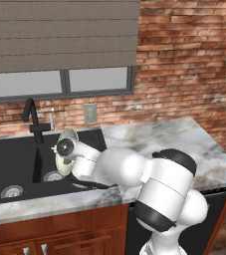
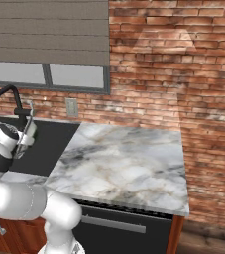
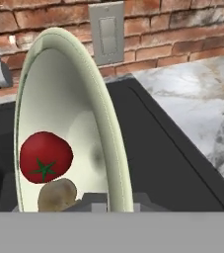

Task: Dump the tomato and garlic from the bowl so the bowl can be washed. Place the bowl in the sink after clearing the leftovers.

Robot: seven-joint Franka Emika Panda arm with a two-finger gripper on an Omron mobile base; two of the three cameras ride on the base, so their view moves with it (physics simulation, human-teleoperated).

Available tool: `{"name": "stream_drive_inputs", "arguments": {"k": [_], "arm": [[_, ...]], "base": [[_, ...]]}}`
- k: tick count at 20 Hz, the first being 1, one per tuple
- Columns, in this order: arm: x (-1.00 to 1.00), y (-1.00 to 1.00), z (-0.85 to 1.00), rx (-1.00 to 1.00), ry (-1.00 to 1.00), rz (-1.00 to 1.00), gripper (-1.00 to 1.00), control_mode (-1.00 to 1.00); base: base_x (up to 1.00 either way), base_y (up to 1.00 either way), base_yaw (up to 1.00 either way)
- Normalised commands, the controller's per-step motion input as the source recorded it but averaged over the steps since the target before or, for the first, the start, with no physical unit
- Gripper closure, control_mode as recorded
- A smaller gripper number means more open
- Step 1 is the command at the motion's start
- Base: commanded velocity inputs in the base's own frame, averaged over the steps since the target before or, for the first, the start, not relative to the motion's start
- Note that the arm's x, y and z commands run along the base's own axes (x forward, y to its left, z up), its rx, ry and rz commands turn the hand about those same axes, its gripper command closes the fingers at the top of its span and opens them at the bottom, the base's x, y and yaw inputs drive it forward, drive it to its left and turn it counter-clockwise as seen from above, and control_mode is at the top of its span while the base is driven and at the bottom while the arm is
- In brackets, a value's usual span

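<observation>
1. In the hand view, the bowl (image 3: 69,99) runs out past the lower edge, so its bottom rim and the grip on it are out of sight; the garlic (image 3: 57,195) is cut off there too.
2. From the left base camera, the arm's wrist covers the middle of the bowl (image 1: 66,138), leaving its upper rim and a lower part in sight; its contents are hidden.
3. From the right base camera, the bowl (image 2: 28,130) is a thin edge-on strip behind the wrist, too small to read.
4. The sink (image 1: 15,159) is cropped by the left edge, its right basin partly masked by the arm.
5. The faucet (image 2: 11,99) is cut at the left border.
</observation>
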Motion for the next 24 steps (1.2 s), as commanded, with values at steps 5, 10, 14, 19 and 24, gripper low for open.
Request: {"name": "stream_drive_inputs", "arguments": {"k": [5,10,14,19,24], "arm": [[0.0,0.22,0.0,-0.15,0.0,0.0,1.0,-1.0],[-0.02,0.16,0.0,-0.13,0.0,0.0,1.0,-1.0],[-0.01,0.32,0.0,-0.24,0.0,0.0,1.0,-1.0],[0.0,0.11,-0.11,-0.17,0.01,0.0,1.0,-1.0],[0.0,0.0,-0.15,-0.1,0.0,0.0,1.0,-1.0]], "base": [[0.0,0.0,0.0],[0.0,0.0,0.0],[0.0,0.0,0.0],[0.0,0.0,0.0],[0.0,0.0,0.0]]}}
